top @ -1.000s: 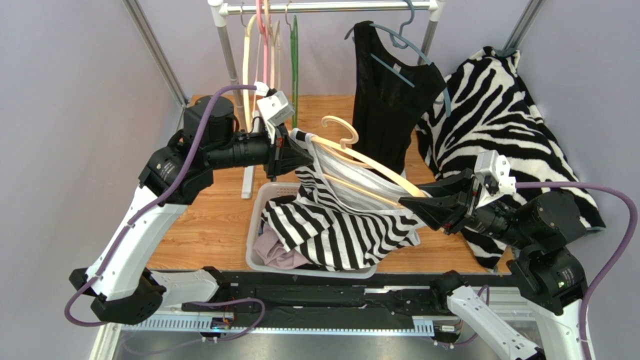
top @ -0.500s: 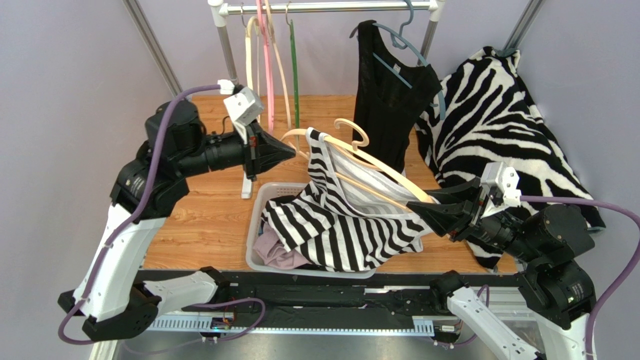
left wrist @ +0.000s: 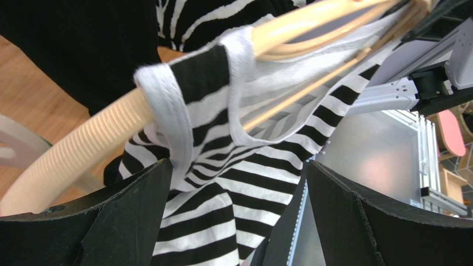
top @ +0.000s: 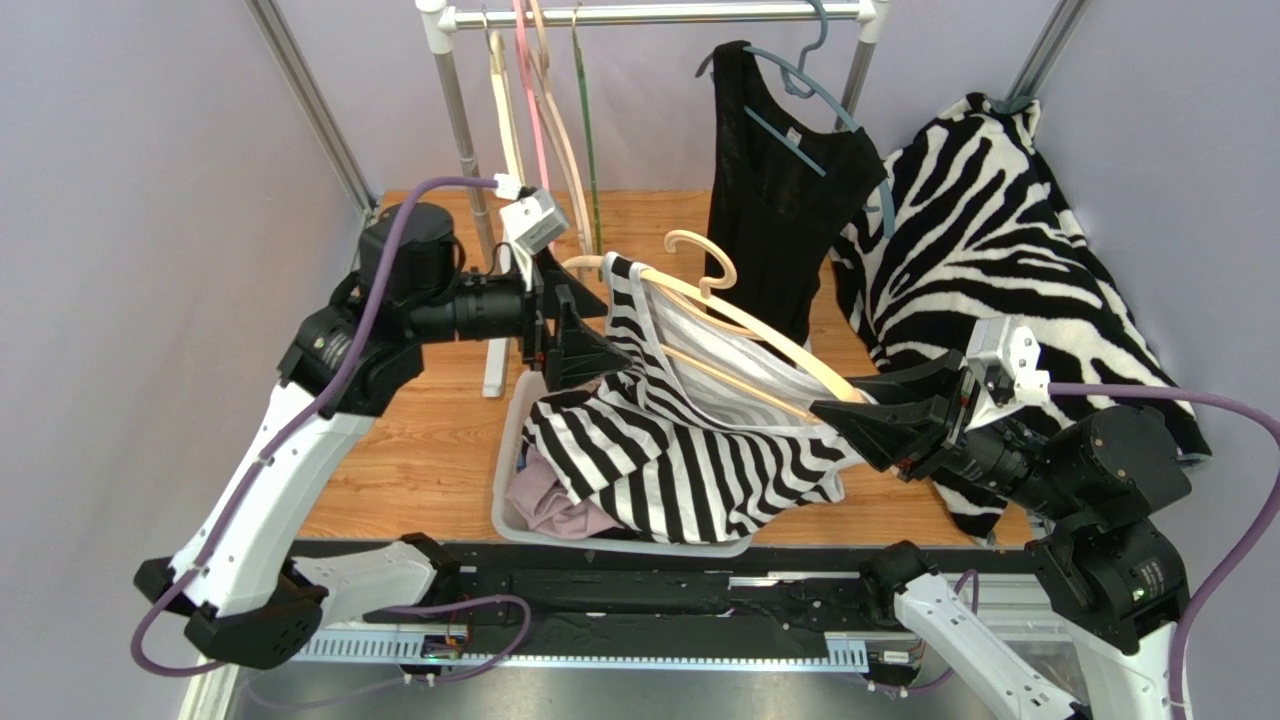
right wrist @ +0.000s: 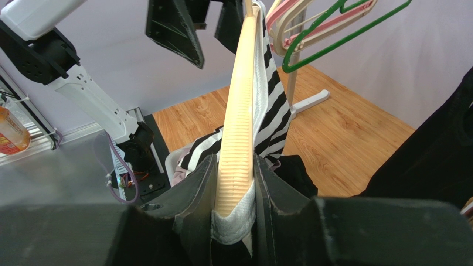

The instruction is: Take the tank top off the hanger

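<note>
Two straps are carrying the tank top (top: 676,450) on the hanger (top: 759,339), one near each end. Its striped body is sagging below the hanger into the basket (top: 507,473).

The right gripper (right wrist: 233,160) is clamping the hanger's lower end, with a fold of white strap edging caught between its jaws. The left gripper (left wrist: 237,166) is hanging spread wide at the hanger's raised end, its jaws flanking the strap (left wrist: 166,105) without pinching it.

Judgement: the fabric is looking light, soft and limp, and the ribbed hanger arm is likely dragging on it. The bound strap edge at the raised end is offering the best hold.

Open room is lying beyond the raised tip. The black dress (top: 781,180) is hanging just behind the hanger.
</note>
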`<state>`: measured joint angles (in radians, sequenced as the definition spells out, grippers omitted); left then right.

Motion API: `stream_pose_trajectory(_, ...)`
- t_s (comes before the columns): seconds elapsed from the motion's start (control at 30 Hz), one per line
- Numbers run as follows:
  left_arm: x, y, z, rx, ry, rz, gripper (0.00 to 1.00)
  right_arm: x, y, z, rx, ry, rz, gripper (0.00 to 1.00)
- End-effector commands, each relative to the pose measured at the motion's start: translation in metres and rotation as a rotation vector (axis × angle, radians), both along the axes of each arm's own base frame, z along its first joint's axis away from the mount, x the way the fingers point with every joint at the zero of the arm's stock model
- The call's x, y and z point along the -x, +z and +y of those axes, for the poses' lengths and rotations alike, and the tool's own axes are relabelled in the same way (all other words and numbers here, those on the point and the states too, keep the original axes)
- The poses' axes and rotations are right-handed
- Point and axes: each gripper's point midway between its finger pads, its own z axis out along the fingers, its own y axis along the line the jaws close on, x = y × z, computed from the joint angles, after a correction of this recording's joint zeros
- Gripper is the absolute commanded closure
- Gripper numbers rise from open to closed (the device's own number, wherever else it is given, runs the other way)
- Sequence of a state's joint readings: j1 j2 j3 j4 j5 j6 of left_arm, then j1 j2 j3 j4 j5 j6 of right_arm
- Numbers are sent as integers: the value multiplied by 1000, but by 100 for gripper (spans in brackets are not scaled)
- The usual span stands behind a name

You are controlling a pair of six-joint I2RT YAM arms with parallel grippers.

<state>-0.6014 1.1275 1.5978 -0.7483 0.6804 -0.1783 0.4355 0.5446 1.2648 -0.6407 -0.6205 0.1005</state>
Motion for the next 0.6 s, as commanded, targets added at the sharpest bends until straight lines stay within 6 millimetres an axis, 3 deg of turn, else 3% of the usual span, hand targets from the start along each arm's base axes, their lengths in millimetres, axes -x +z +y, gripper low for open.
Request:
stream_pose_trajectory(0.0, -9, 20, -13, 57, -21, 8, 1, 5, 29, 4, -64, 38, -77, 100)
stream_pose_trajectory(0.4, -22, 27, -8, 34, 40, -75, 11, 5, 23, 4, -41, 39, -73, 100)
stream_pose_trajectory(0.5, -24, 26, -11, 38, 30, -61, 20, 4, 23, 6, -43, 51, -66, 100)
stream_pose_trajectory(0.57, -26, 27, -15, 41, 24, -55, 34, 4, 23, 7, -47, 55, -60, 100)
